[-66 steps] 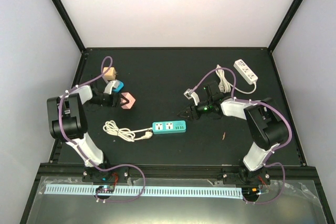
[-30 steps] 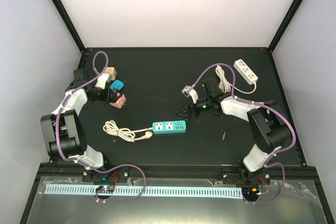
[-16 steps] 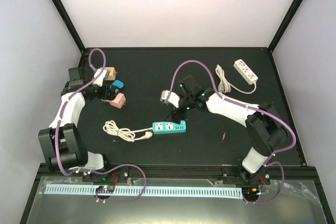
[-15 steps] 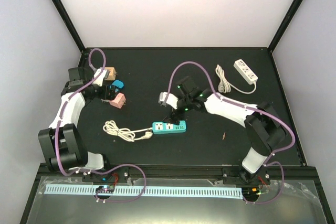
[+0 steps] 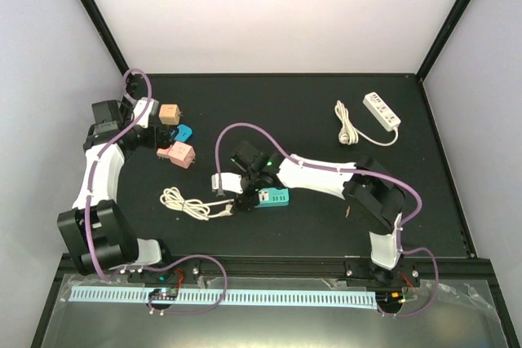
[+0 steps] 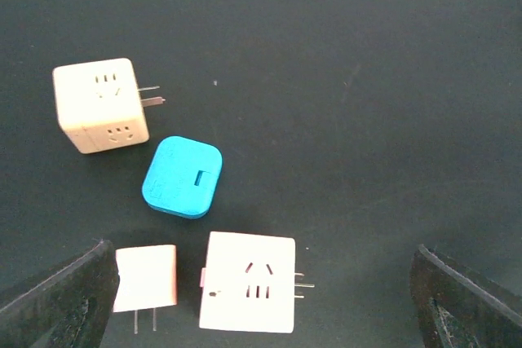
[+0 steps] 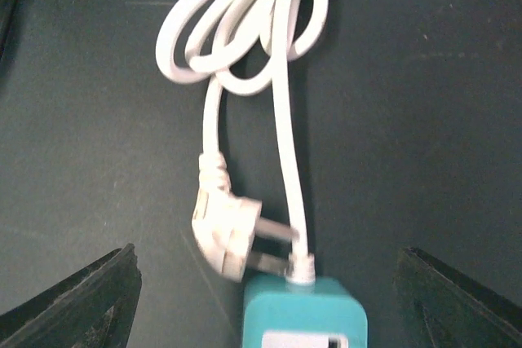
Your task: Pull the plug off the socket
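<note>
A black table (image 5: 269,112) fills the middle, its top matte and dark, with a few faint pale specks in the wrist views. Behind it rises a plain white back wall (image 5: 277,14), evenly lit. A pale lilac-grey left wall (image 5: 37,79) and right wall (image 5: 489,103) close the sides. A black left strut (image 5: 95,15) and right strut (image 5: 456,15) slant down to the table's far corners. Along the near edge runs a black rail (image 5: 277,264), and below it a white slotted strip (image 5: 277,297) lies on a grey ledge (image 5: 245,323). At the lower right is what may be clear film (image 5: 477,303). The light is soft and the shadows are faint.
</note>
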`<state>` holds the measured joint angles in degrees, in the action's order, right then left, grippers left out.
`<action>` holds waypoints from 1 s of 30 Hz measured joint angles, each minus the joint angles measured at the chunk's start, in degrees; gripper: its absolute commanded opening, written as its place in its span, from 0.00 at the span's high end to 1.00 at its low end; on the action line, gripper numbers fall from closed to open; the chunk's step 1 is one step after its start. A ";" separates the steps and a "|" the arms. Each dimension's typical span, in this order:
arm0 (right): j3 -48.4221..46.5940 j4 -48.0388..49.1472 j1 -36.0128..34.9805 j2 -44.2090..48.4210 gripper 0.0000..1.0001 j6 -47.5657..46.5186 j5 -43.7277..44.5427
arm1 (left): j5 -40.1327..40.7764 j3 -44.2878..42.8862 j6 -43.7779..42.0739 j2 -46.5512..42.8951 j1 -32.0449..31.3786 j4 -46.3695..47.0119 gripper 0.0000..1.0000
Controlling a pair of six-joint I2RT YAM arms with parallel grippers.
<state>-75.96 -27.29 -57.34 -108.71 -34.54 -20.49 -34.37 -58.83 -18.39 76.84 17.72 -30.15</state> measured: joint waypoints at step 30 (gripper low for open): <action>-6.29 -4.22 -4.85 -10.38 0.64 -1.75 9.66 | -10.32 -9.11 2.14 1.70 12.22 -3.69 0.01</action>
<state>-82.26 -31.51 -62.19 -119.09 -36.29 -10.83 -44.69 -67.94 -16.25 78.54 29.93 -33.85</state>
